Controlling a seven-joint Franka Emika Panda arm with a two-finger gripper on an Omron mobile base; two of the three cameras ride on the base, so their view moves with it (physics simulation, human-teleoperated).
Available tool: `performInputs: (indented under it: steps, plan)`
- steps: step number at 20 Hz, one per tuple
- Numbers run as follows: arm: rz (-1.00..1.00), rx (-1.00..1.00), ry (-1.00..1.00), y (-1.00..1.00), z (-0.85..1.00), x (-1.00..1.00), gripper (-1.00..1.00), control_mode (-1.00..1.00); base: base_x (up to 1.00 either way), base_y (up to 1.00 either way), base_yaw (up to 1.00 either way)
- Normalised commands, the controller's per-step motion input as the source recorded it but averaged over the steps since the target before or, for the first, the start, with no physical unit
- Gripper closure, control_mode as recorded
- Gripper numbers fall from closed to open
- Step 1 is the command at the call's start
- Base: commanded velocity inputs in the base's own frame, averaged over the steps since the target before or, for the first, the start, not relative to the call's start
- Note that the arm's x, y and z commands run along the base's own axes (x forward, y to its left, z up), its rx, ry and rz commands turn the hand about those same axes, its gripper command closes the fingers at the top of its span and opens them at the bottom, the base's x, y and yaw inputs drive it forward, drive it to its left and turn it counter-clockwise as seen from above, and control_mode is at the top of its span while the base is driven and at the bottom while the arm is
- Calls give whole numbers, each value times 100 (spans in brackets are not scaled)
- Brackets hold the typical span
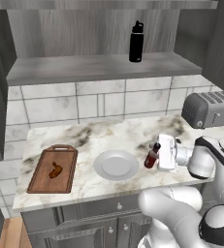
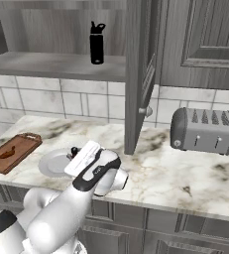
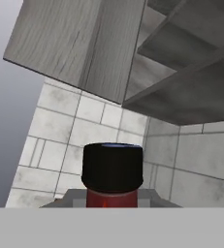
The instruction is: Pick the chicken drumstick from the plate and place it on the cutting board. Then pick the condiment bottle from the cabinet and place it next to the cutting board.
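Fingers: the gripper [image 1: 155,156] is clamped on the condiment bottle [image 1: 152,156], held above the bench just right of the plate [image 1: 116,165].
Handling: likely light, rigid, smooth; gripping the body seems safest.
Cutting board [image 1: 54,170]: carries the chicken drumstick [image 1: 55,170].

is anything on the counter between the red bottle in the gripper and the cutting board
Yes: the round light grey plate lies on the counter between the small red condiment bottle, held in the gripper, and the reddish-brown wooden cutting board. It is low, so probably passable overhead.
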Motion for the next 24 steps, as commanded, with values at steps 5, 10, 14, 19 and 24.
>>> performInputs:
  steps: [5, 10, 14, 19, 24]
  plan:
    - [0, -5, 0, -2, -8, 0, 100, -100, 0, 0, 0]
    - [0, -9, 1, 0, 0, 0, 100, -100, 0, 0, 0]
    - [0, -10, 0, -1, 0, 0, 100, -100, 0, 0, 0]
    - [0, -9, 0, 0, -3, 0, 100, -100, 0, 0, 0]
    - [0, -7, 0, 0, -14, 0, 100, -100, 0, 0, 0]
